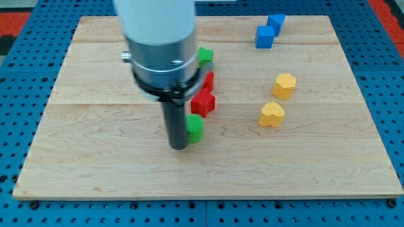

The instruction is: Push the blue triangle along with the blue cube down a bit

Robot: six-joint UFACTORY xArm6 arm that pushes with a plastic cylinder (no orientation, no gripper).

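Wooden board (pixel 95 164), my tip (pixel 179 147) beside green block (pixel 196 128).

wooden board (pixel 95 170) | blue blocks (pixel 265 36) top right | yellow pair (pixel 284 85) right | red, green blocks (pixel 203 102) centre

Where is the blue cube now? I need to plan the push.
The blue cube sits near the view's top right of the wooden board, touching the blue triangle, far from my tip.

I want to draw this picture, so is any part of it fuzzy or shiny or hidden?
In the camera view, the big grey arm looks soft and blurry up close; it hides part of the green block and red blocks. My tip sits beside another green block. Blue blocks and yellow blocks look sharp; no strong glare.
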